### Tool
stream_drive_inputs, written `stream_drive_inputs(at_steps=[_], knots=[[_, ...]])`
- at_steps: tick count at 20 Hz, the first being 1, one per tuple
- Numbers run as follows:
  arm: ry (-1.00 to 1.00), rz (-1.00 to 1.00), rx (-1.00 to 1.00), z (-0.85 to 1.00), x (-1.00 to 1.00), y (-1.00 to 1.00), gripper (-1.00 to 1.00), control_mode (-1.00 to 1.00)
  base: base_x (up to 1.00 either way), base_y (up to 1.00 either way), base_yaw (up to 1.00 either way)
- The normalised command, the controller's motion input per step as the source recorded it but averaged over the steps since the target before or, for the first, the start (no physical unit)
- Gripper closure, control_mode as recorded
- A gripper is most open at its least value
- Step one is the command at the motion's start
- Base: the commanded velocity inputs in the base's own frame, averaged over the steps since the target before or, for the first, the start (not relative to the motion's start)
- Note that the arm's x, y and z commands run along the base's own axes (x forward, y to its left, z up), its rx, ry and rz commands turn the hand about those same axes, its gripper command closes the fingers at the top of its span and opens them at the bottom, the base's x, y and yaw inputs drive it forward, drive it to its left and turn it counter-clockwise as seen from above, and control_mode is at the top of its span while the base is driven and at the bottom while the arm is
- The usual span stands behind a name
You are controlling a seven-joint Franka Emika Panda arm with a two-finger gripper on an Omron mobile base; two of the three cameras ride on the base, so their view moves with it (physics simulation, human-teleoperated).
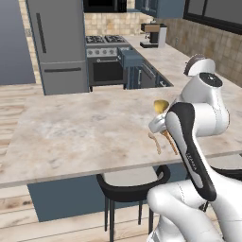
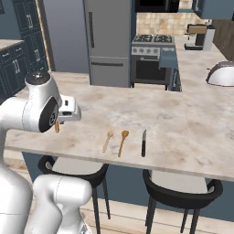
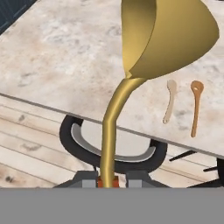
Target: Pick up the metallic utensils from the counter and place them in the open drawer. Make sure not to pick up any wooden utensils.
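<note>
**A:** Standing right behind the robot here. The claw [image 3: 107,180] is pinched nearly closed on the handle end of the small shiny golden-yellow metal spoon [image 3: 168,35]. From the hand camera the handle runs straight out from between the jaws, with the round bowl at the far end, so the spoon's long axis lines up with the gripper. It's lifted clear of the broad pale beige marbled stone counter [image 1: 71,127].

**B:** Where's the drawer from there?

**A:** Far side. Looks to me like the slate-blue open drawer [image 2: 167,58] sticks out beside the stove, well beyond the counter from the claw, so I'd guess the next move is a long carry forward (can't see inside it from here).

**B:** And the rest of the utensils?

**A:** Near the front edge of the counter: the matte pale tan wooden spoon [image 2: 108,140], then the slightly longer orange-brown wooden spoon [image 2: 123,142] just beside it, then the slim black-handled knife with a silver blade, all lying roughly parallel, handles toward the robot. The knife should be the remaining pickup; it lies apart from the orange-brown spoon.
</note>
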Motion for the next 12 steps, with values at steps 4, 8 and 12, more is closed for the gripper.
stream_drive_inputs(at_steps=[4, 8, 12], knots=[[0.0, -0.12, 0.0, 0.01, -0.43, -0.23, 1.0, -1.0, 0.0, 0.0, 0.0], [0.03, -0.07, 0.0, 0.16, -0.24, -0.02, 1.0, -1.0, 0.0, 0.0, 0.0], [0.0, 0.0, 0.0, 0.0, 0.0, 0.0, 1.0, -1.0, 0.0, 0.0, 0.0]])
